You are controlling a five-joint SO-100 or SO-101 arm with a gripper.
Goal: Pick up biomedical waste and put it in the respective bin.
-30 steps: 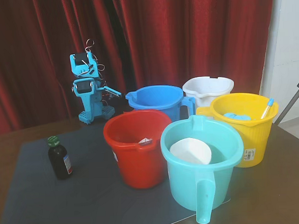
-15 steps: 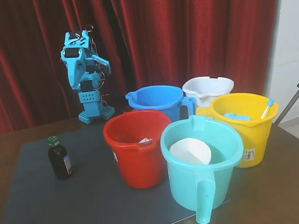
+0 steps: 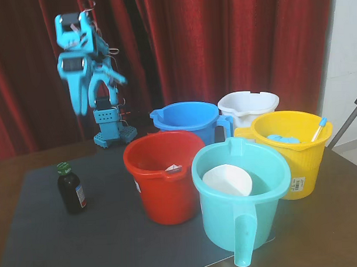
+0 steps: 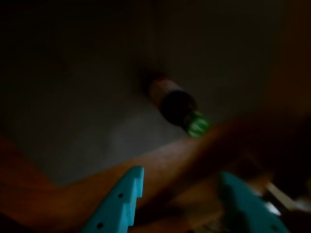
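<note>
On my counter (image 3: 47,243) stand five plastic buckets: the teal bucket (image 3: 246,225) holds a white bowl (image 3: 227,180), the red bucket (image 3: 169,192) a white scrap (image 3: 175,167), the yellow bucket (image 3: 297,164) a blue-tipped syringe (image 3: 318,130); the royal-blue bucket (image 3: 190,124) and white bucket (image 3: 248,107) show no contents. The small brown glass bottle (image 3: 71,189) stands upright, well apart. My tool (image 4: 180,194) hangs spread, empty.

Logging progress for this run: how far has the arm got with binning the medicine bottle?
Nothing looks done yet: the medicine bottle stands upright on the dark mat, untouched, apart from the buckets. In hand: the gripper hangs raised above the table, open and empty; the wrist view shows the bottle below the open jaws. Left: descend, grasp it, carry it to the blue bucket and release.
</note>
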